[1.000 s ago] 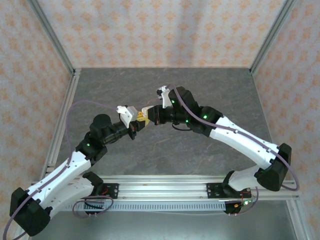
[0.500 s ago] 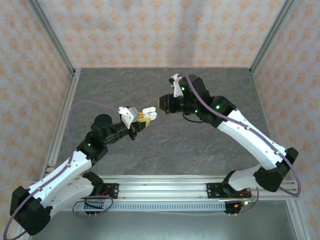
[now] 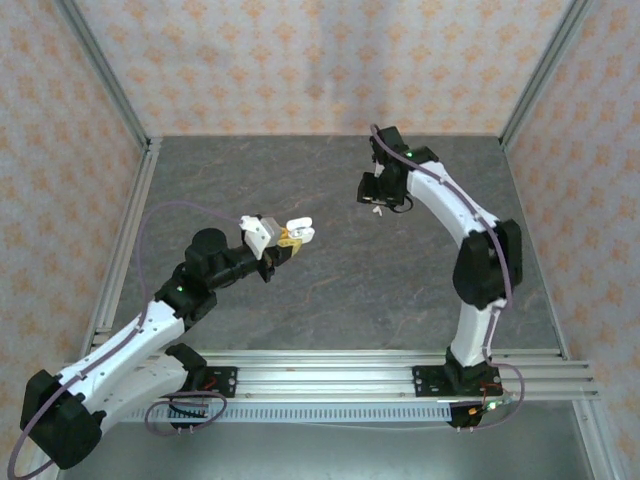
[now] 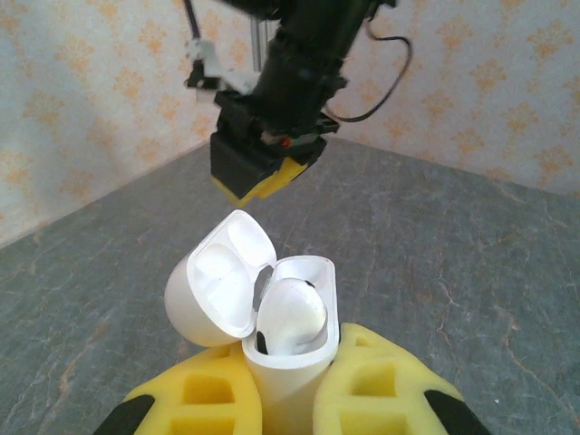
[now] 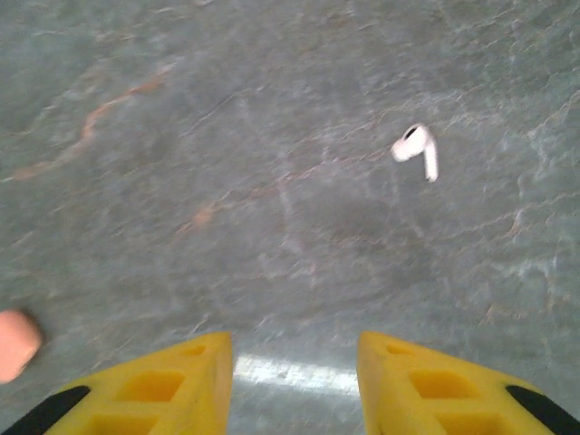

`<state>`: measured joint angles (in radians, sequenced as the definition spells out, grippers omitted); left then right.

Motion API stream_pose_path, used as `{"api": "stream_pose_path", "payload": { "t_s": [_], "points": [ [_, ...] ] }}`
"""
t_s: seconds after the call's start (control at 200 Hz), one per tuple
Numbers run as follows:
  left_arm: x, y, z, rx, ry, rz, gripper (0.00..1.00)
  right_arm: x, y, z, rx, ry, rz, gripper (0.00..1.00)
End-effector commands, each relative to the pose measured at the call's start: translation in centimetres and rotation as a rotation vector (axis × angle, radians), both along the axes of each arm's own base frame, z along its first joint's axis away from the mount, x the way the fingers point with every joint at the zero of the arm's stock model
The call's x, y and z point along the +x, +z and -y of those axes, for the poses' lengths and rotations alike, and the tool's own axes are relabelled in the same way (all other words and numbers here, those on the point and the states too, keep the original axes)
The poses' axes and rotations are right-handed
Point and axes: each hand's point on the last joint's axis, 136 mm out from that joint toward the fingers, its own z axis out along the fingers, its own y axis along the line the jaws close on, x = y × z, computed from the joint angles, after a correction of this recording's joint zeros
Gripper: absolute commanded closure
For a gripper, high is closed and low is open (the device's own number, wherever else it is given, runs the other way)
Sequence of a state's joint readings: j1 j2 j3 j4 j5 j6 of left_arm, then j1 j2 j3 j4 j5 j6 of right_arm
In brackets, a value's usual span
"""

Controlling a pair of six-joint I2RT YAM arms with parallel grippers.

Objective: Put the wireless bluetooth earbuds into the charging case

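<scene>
— Right arm (image 3: 450, 205) has swung off to upper centre, right gripper (image 5: 294, 349) partly open, carrying nothing!
— Left gripper (image 3: 285, 243) clamps the white charging case (image 4: 288, 385), lid (image 4: 213, 290) open, one white earbud (image 4: 290, 317) seated inside; second earbud (image 5: 417, 149) lies on the table (image 5: 227, 136), upper right.

Glossy white charging case (image 4: 286, 388), seated earbud (image 4: 292, 317) white too; left gripper (image 4: 290, 353) fingers (image 4: 381, 390) yellow. Right wrist view: loose earbud (image 5: 417, 149) at 2 o'clock white, a pink blob (image 5: 16, 344) at 8 o'clock (identity unclear). Grey marbled table (image 5: 227, 136) with rust veins; walls (image 3: 320, 60) cream with orange floral motif.
</scene>
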<state>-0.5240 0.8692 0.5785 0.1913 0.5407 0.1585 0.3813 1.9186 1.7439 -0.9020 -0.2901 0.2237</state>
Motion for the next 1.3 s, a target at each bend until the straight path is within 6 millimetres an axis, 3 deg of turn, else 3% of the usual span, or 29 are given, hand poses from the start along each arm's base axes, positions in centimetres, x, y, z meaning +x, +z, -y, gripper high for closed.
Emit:
{"api": "stream_pose_path", "payload": {
  "t_s": [0.0, 0.22, 0.605, 0.946, 1.296],
  "points": [
    [-0.2, -0.5, 0.4, 0.015, -0.028, 0.006, 1.00, 1.0, -1.6, 1.5, -0.094, 0.053, -0.065, 0.58],
    [0.3, -1.2, 1.1, 0.029, -0.048, -0.018, 1.00, 3.7, -5.9, 3.0, -0.216, 0.100, -0.159, 0.57],
    [1.3, -2.2, 2.2, 0.050, -0.080, -0.058, 1.00, 6.6, -10.0, 3.5, -0.254, 0.121, -0.210, 0.57],
    [1.6, -2.5, 2.5, 0.058, -0.090, -0.073, 1.00, 6.4, -12.3, 4.6, -0.260, 0.108, -0.254, 0.61],
    [1.6, -2.4, 2.6, 0.052, -0.090, -0.082, 1.00, 4.5, -13.1, 4.4, -0.220, 0.106, -0.301, 0.69]
  ]
}}
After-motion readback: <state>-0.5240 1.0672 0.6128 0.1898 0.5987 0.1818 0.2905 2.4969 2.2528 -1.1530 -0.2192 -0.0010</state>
